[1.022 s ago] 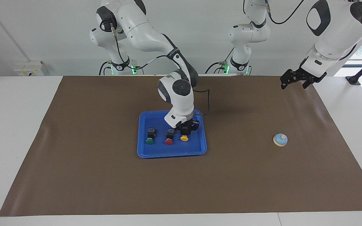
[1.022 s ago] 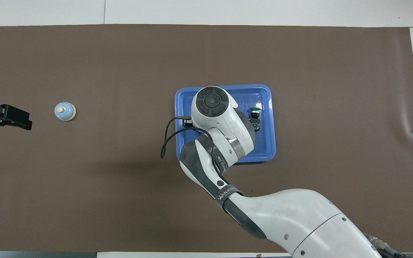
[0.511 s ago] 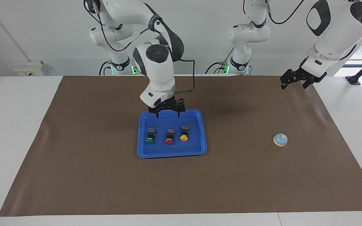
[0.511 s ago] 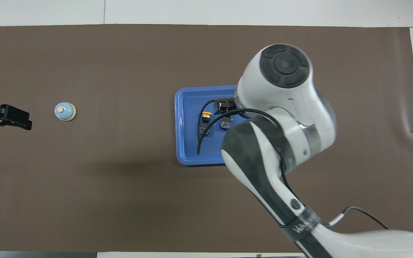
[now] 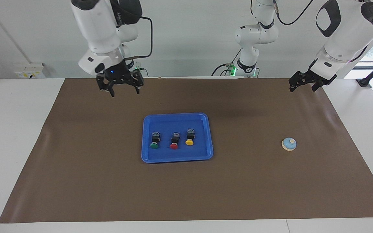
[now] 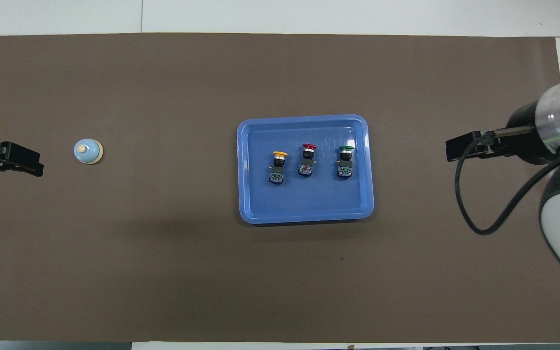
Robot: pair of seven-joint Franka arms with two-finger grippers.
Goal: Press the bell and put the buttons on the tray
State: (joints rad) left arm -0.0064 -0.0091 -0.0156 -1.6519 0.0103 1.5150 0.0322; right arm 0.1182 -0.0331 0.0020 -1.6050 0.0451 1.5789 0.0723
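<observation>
The blue tray (image 5: 176, 155) lies mid-table and also shows in the overhead view (image 6: 304, 204). In it lie the green button (image 5: 154, 141), the red button (image 5: 174, 141) and the yellow button (image 5: 190, 137) in a row, caps pointing away from the robots. Overhead they are the yellow button (image 6: 278, 166), the red button (image 6: 307, 159) and the green button (image 6: 345, 161). The bell (image 5: 288, 144) stands on the mat toward the left arm's end and shows overhead (image 6: 87, 151). My right gripper (image 5: 125, 94) hangs open and empty, high over the mat at the right arm's end (image 6: 455, 148). My left gripper (image 5: 299, 84) waits raised beside the bell's end (image 6: 17, 163).
A brown mat (image 5: 108, 181) covers most of the white table (image 5: 11, 129). My left arm's base (image 5: 251, 61) stands at the robots' edge. A black cable (image 6: 474, 214) hangs from my right arm.
My right gripper let go of the yellow button in the tray, rose and swung away to the right arm's end. The left arm has not moved.
</observation>
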